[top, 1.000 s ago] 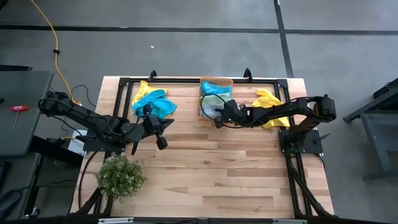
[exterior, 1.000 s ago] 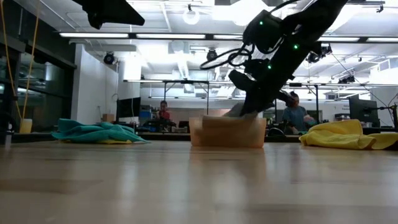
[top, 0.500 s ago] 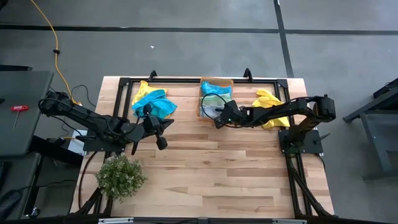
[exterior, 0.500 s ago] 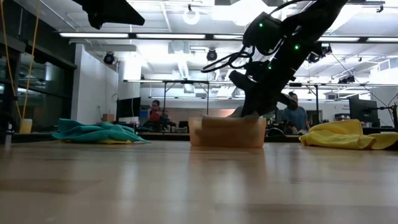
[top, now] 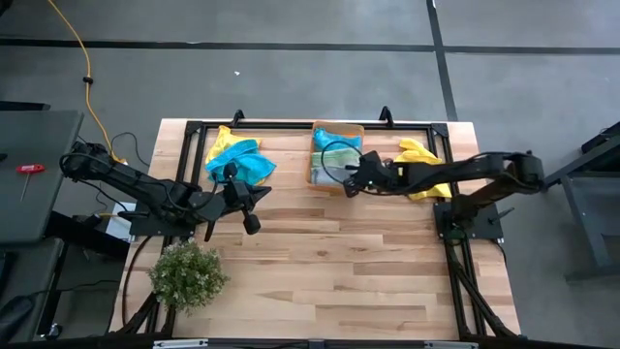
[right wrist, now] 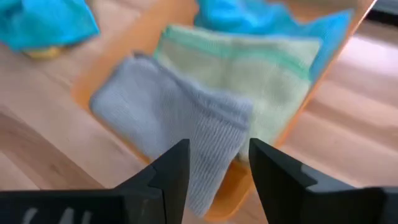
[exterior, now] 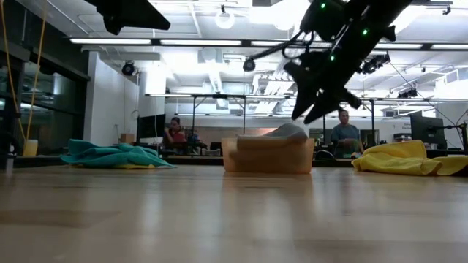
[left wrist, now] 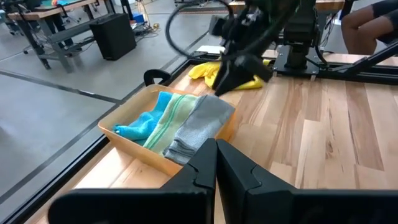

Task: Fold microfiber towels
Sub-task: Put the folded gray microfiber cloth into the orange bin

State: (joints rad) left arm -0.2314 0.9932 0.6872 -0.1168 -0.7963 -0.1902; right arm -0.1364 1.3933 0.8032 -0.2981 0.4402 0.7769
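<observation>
While its fingers stand parted and empty, the right hand (top: 347, 184) hangs just above the near rim of the orange translucent plastic bin (left wrist: 129, 144), where a folded grey microfiber towel (right wrist: 174, 118) lies beside a light green folded towel (right wrist: 249, 68) and a teal-blue one (left wrist: 144, 121). Unfolded work lies either way: a crumpled yellow towel (top: 418, 155) close to the right arm, and a teal-blue and yellow heap (top: 237, 160) nearer the left hand (top: 254, 208), which waits closed above the wooden surface (top: 329, 271). How the bin's towels stack underneath cannot be seen.
</observation>
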